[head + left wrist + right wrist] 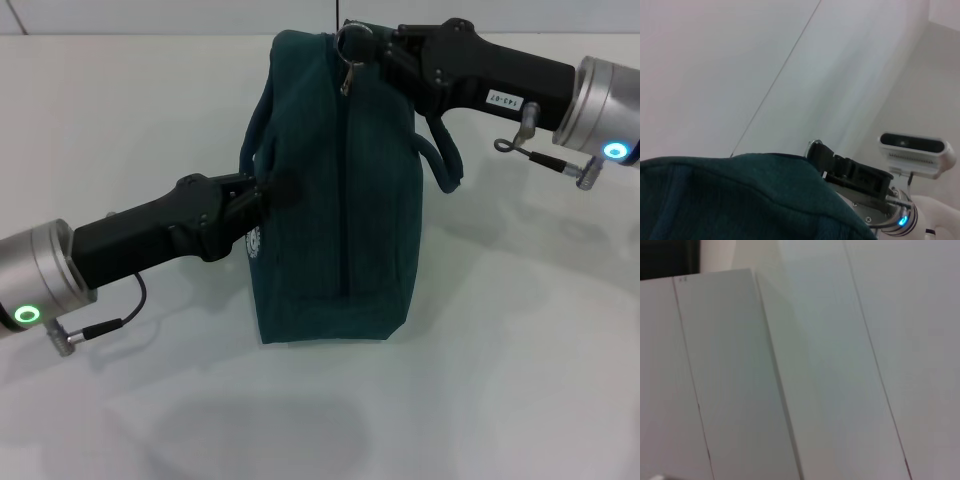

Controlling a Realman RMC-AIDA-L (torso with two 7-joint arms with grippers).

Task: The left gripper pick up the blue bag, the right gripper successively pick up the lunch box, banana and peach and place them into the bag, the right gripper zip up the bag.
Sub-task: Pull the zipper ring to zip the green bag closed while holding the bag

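Left hand (252,205) reaches in from the lower left of the head view, arm nearly level, its fingers clenched on the near loop handle (262,140) of the blue bag (340,200), just above the round white logo (254,243). Right hand (375,52) comes in from the upper right, arm pointing nearly level toward the bag's far end, fingertips closed on the metal ring zipper pull (352,40) at the top of the bag. The zipper line (348,190) runs down the bag's front face and looks closed. The bag stands on the white bench (500,380) between the two arms, its second handle (445,160) hanging on the right side.

Left wrist view shows the teal fabric (740,200) close up, with the right hand (815,152) beyond it and a white camera unit (912,152) behind, which the head view does not show. Right wrist view shows only pale wall panels (840,365)
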